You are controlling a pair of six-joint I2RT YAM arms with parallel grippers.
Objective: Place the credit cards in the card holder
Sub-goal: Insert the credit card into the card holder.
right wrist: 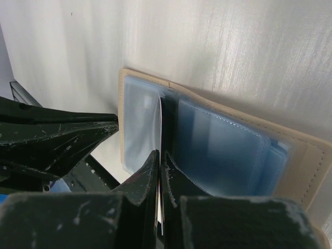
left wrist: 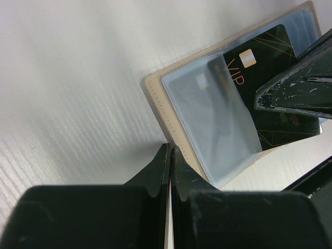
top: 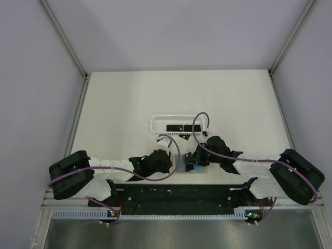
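Observation:
The tan card holder (left wrist: 155,98) lies open between both grippers, its blue clear sleeves showing; it also shows in the right wrist view (right wrist: 306,155) and the top view (top: 183,165). My left gripper (left wrist: 170,148) is shut on the holder's tan cover edge. My right gripper (right wrist: 160,153) is shut on a black VIP credit card (left wrist: 264,57), seen edge-on in the right wrist view (right wrist: 162,116). The card's end sits partly inside a clear sleeve. Two more black cards (top: 179,127) lie in the white basket.
The long white perforated basket (top: 155,123) stands just beyond the grippers. A small dark piece (top: 184,137) lies on the table in front of it. Both arms (top: 104,168) meet at the table's near middle, above the black base rail (top: 176,194).

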